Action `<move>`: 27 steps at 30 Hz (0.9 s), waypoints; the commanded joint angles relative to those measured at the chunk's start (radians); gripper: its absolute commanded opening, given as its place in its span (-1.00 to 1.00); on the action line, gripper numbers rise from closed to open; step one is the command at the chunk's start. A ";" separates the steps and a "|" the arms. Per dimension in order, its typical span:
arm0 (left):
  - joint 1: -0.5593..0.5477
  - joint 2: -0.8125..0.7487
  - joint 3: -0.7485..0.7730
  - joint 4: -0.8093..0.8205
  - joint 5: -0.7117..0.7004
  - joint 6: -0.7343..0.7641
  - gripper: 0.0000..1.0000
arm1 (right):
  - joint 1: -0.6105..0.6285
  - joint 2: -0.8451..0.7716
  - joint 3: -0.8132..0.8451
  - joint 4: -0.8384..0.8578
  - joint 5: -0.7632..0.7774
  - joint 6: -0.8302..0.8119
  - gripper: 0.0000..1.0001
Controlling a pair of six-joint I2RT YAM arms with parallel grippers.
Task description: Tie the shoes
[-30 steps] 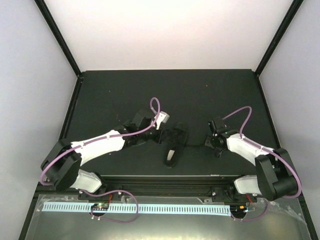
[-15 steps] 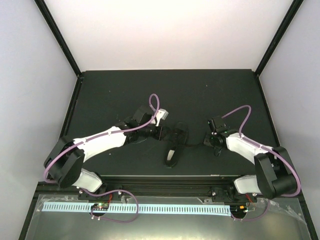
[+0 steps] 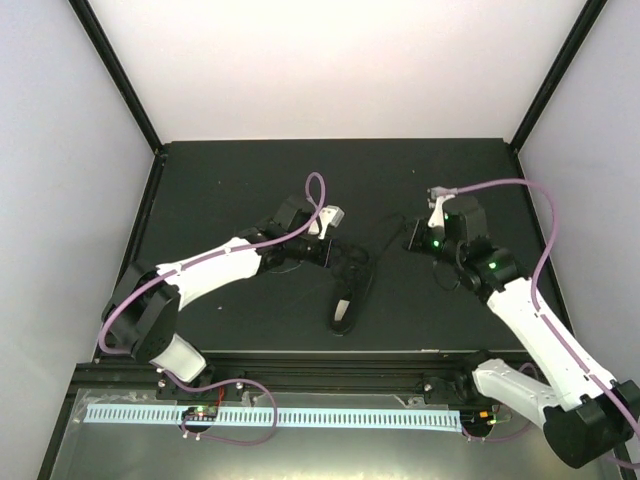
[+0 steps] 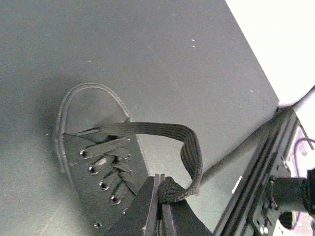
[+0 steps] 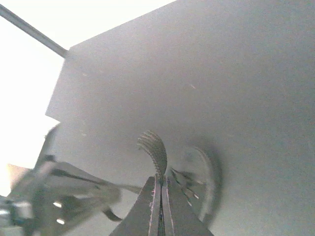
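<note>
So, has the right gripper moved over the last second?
Yes. In the top view the right gripper has moved toward the far edge of the table, away from its own base, shut on a lace of the shoe.

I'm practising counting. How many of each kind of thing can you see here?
Shoe: 1
Robot arms: 2, left arm, right arm
Lace ends: 2, one lace end in the left gripper, another lace end in the right gripper
Table: 1
Total: 6

No legible text or markings.
</note>
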 commanded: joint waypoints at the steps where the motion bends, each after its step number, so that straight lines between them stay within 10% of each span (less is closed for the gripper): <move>1: 0.012 0.012 0.043 0.032 0.158 0.098 -0.94 | 0.016 0.079 0.121 0.029 -0.110 -0.063 -0.97; 27: 0.034 0.170 0.160 0.070 0.428 0.220 -0.63 | 0.041 0.243 0.274 0.068 -0.195 -0.108 -0.97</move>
